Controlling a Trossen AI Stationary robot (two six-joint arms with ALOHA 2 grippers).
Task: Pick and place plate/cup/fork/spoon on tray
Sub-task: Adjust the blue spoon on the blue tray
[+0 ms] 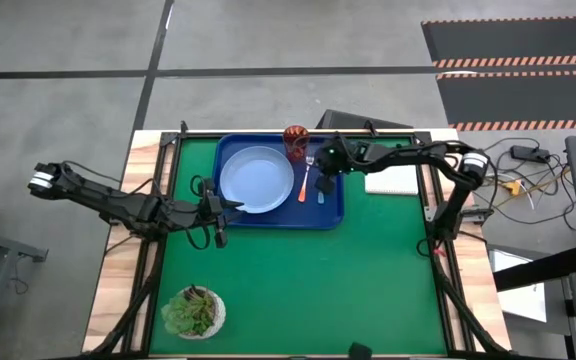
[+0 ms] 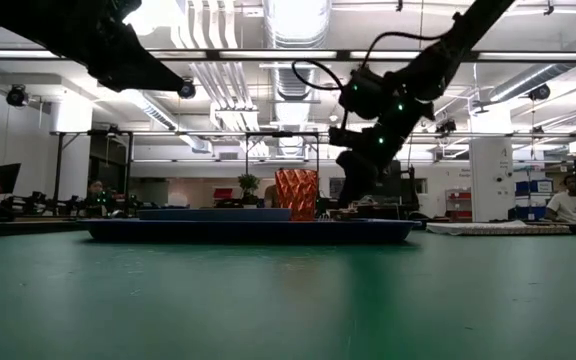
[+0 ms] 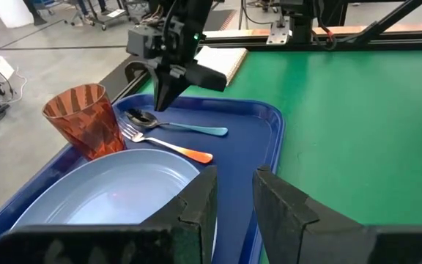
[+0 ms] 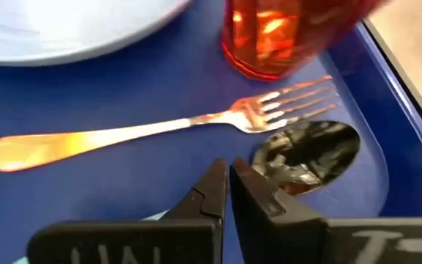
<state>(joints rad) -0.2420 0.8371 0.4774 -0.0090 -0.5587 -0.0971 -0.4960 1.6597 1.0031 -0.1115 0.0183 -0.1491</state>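
Observation:
The dark-blue tray point(image 1: 333, 215) lies at the table's far middle. On it rest the pale-blue plate point(image 1: 256, 180), the orange-red cup point(image 1: 296, 140) upright at its far right corner, the orange-handled fork point(image 3: 167, 144) and the blue-handled spoon point(image 3: 185, 128), both flat. My right gripper point(image 3: 160, 103) points down just above the spoon's neck, fingers shut and empty; its wrist view shows the spoon's bowl point(image 4: 310, 154) beyond the fingertips point(image 4: 228, 187). My left gripper point(image 3: 234, 198) is open and empty at the tray's near left edge point(image 1: 223, 207), facing the plate.
A white pad point(image 1: 393, 180) lies right of the tray under the right arm. A potted green succulent point(image 1: 194, 312) stands at the near left. The green mat point(image 1: 318, 290) in front of the tray is bare. A person point(image 2: 571, 200) sits in the room beyond.

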